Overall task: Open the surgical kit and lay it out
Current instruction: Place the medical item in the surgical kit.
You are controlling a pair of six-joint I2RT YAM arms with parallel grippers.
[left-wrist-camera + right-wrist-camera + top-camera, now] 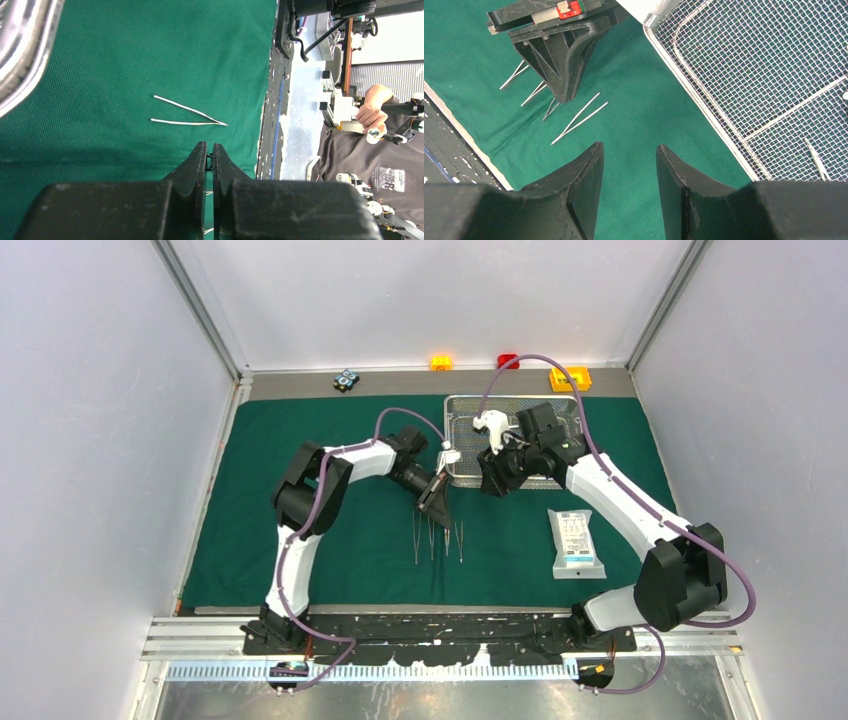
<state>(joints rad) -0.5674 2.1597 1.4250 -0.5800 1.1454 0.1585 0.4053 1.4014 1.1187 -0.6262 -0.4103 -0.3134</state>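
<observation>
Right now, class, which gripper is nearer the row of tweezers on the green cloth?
Left. The left gripper hangs just over the far ends of the tweezers; the right gripper sits farther right, by the tray corner.

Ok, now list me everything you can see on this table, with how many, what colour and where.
drape: one, dark green, covering the table
wire-mesh tray: one, steel, far centre-right on the drape
slim instruments: four, silver, in a row on the drape near centre
instrument in tray: one, silver, lying on the mesh
pouch: one, white, flat on the drape's right side
box: one, yellow, far right, beyond the drape
orange block: one, far edge
red block: one, far edge
small object: one, black and blue, far edge, left of centre
left gripper: one, black, shut or nearly, over the instrument row
right gripper: one, black, open, over the drape beside the tray
</observation>
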